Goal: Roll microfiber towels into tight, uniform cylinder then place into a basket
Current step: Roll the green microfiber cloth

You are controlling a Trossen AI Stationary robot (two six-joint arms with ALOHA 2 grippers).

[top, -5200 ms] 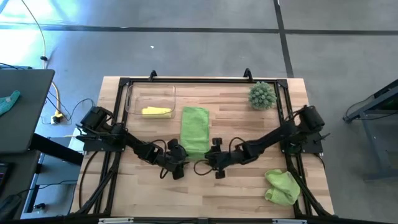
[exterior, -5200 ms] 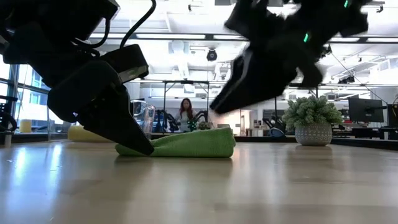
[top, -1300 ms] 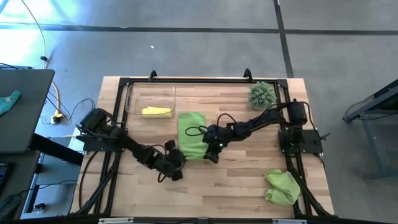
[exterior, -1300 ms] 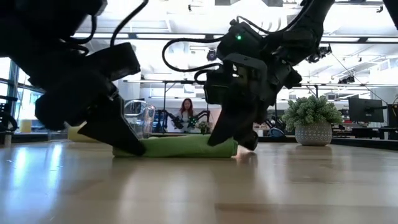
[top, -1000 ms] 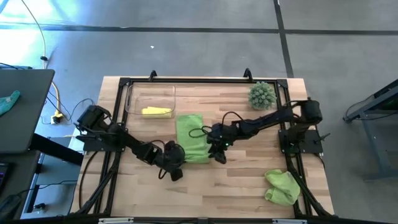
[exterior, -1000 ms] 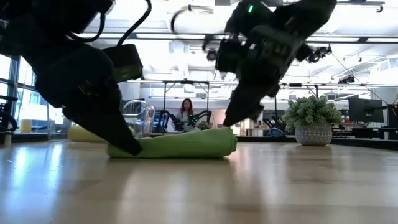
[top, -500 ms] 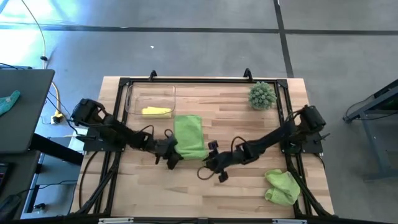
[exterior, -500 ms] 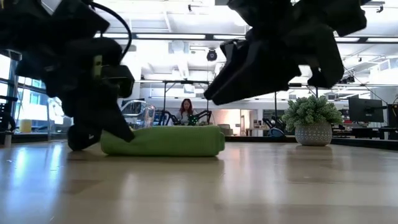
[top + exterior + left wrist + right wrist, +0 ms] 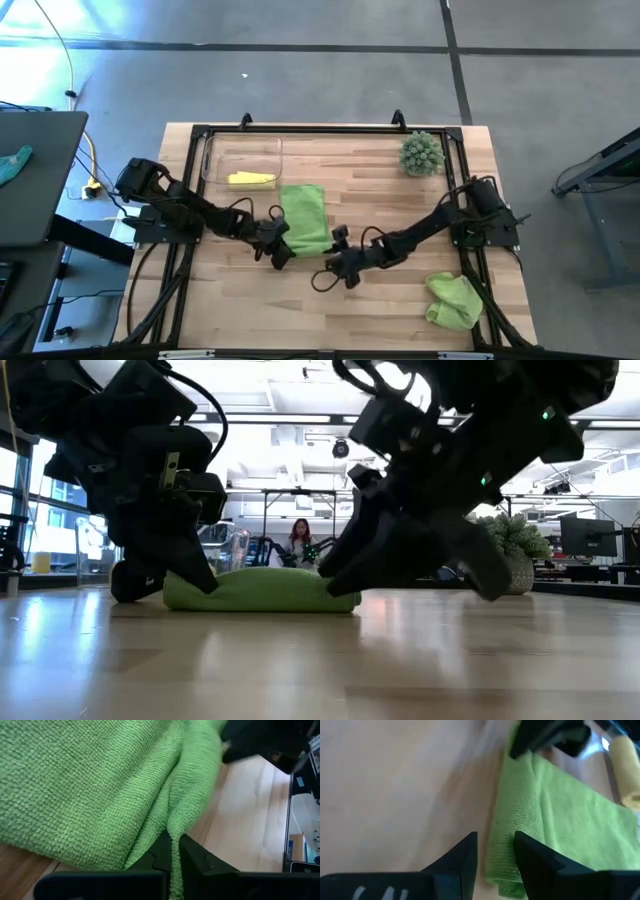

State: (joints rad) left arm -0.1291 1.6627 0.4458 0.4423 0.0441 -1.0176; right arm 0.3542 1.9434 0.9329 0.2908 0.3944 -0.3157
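— What was the left gripper (image 9: 279, 250) doing?
— It was pinched shut on the near left corner of the green towel (image 9: 304, 218), a fold caught between its fingers (image 9: 192, 857). The arm reached in low from the table's left edge.
— And the right gripper (image 9: 336, 266)?
— Fingers parted, holding nothing, just off the towel's near right corner, arm stretched low from the right.
— The others?
— The yellow roll (image 9: 251, 179) lay in the basket (image 9: 214, 156), far left. Another green towel (image 9: 453, 300) sat crumpled near right.

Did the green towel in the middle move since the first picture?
Yes. The green towel has slid left, closer to the clear basket holding the yellow roll, pinched by the left gripper.
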